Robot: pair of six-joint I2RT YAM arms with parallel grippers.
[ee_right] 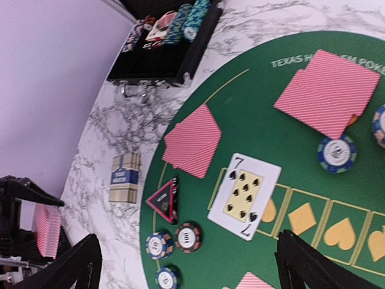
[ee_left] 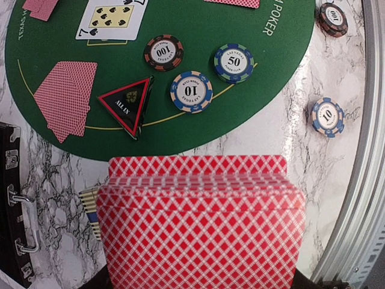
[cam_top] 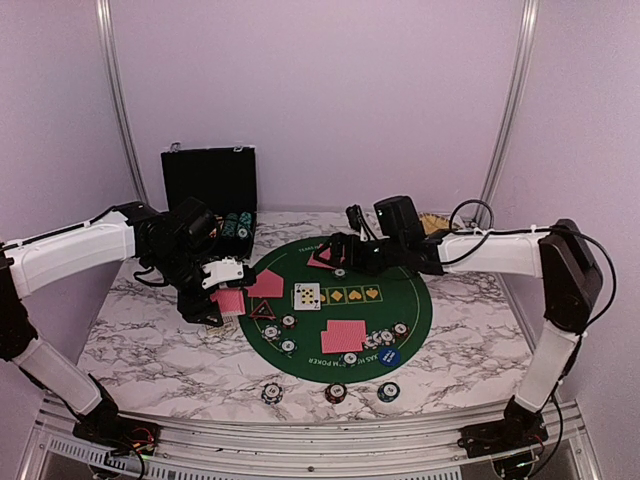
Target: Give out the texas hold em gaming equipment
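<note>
Left end effector (cam_top: 226, 300) is clamping the deck of red-backed playing cards (ee_left: 201, 232) above the bench (cam_top: 150, 345), just left of the green poker mat (cam_top: 425, 300). Right end effector (ee_right: 191, 268) is hovering over the mat's far side, fingers apart. Recommended: presenting the deck level, then pinching only the top card.
</note>
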